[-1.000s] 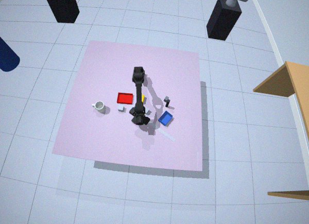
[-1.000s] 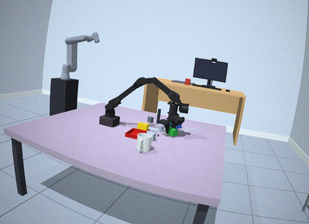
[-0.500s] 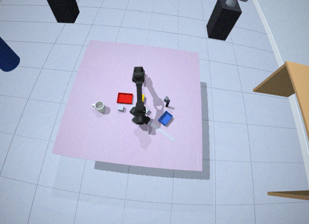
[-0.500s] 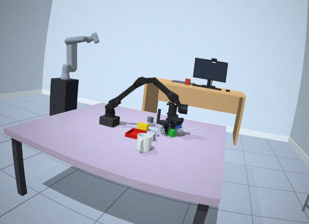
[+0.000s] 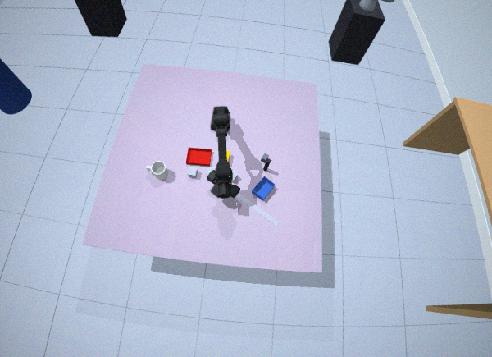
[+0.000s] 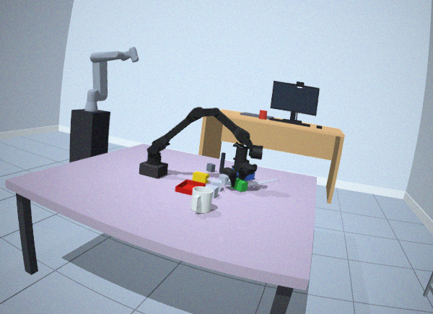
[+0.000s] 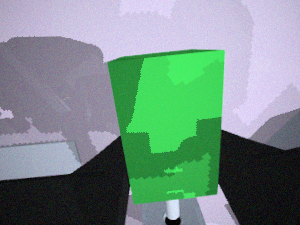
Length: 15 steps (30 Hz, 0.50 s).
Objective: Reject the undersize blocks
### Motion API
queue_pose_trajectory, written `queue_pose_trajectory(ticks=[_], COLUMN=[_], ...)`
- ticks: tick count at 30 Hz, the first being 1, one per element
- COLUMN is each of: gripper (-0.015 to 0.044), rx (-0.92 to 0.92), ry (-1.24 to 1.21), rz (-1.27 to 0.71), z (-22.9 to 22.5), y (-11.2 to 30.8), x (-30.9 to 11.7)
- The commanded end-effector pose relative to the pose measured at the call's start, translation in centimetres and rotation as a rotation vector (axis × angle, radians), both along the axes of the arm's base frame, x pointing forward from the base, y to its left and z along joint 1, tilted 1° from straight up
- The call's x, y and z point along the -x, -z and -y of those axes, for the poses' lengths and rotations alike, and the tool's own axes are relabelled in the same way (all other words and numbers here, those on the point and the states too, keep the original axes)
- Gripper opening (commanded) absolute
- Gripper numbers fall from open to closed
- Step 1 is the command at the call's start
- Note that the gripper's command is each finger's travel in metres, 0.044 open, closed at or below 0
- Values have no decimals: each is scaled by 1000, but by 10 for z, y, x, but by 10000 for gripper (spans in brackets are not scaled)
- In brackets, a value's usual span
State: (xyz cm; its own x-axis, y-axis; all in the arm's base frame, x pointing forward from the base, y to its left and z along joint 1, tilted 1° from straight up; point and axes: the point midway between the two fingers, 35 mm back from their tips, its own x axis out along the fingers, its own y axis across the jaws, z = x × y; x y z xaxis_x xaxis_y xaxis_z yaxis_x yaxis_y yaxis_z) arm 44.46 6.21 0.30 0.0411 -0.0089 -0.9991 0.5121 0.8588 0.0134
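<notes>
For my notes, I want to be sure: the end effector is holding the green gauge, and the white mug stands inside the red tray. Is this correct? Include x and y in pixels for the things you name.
Not fully: the mug (image 5: 159, 170) (image 6: 203, 200) stands beside the red tray (image 5: 187, 157) (image 6: 180, 190), not inside it, as the top view shows.

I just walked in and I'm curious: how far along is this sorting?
Seemingly early. No rejects yet: the red tray looks empty. In hand: the gripper holds the green gauge. Left: finish checking, move any undersize blocks, put the gauge down, withdraw.
</notes>
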Motion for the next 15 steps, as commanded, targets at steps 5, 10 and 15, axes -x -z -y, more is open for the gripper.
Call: queue_pose_trajectory(ticks=[5,10,15], gripper=[0,0,0], rx=[2,2,2], ry=[6,6,6], rz=[7,7,7], z=[0,0,0], y=[-5,-5,-3], x=[-2,-3,-2])
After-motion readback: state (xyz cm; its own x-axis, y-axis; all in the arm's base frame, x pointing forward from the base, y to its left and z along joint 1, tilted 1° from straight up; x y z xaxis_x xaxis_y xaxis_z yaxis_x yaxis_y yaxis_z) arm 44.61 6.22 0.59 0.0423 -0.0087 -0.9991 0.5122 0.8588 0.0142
